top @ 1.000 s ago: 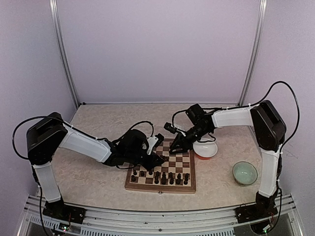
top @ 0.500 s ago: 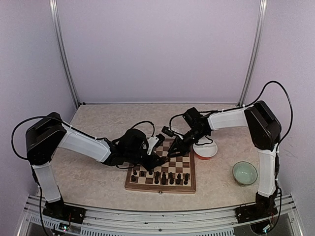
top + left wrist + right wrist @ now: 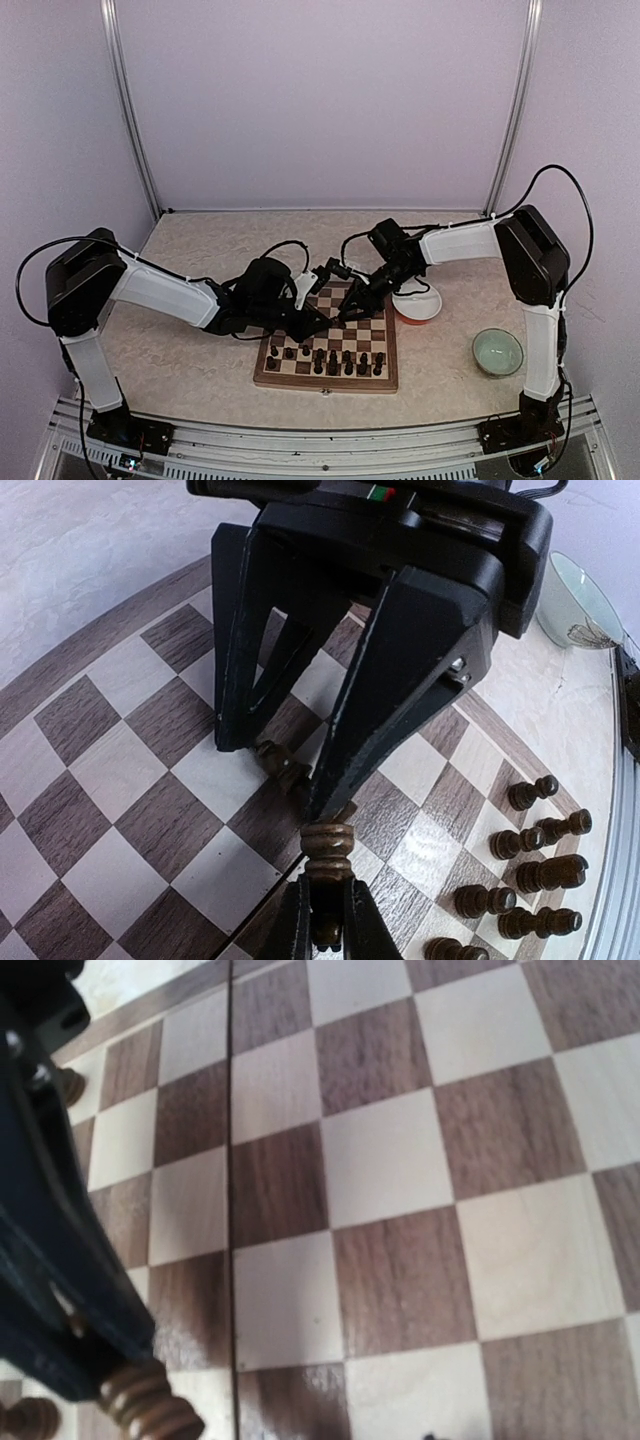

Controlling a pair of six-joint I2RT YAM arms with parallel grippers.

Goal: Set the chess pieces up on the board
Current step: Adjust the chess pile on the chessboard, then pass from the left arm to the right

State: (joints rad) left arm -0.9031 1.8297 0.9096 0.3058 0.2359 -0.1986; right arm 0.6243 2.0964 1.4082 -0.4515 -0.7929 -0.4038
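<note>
The board (image 3: 366, 330) lies between the arms, with several dark chess pieces (image 3: 325, 358) standing in its near rows; they also show in the left wrist view (image 3: 530, 840). My left gripper (image 3: 327, 890) is shut on a dark ringed piece (image 3: 327, 845), held low over the board's middle (image 3: 322, 322). My right gripper (image 3: 350, 306) faces it, tips down on the board. In the left wrist view its fingers (image 3: 400, 680) are spread, with a lying piece (image 3: 283, 767) between the tips. The right wrist view shows squares, my left gripper's side, its piece (image 3: 150, 1410) and a couple of other pieces at the left edge.
A white bowl with a red outside (image 3: 417, 303) sits just right of the board, under the right arm. A pale green bowl (image 3: 497, 351) stands at the near right. The two grippers are almost touching over the board.
My right gripper has moved slightly left and down over the board and still stands right next to my left gripper. My left arm has shifted slightly, still holding its piece.
</note>
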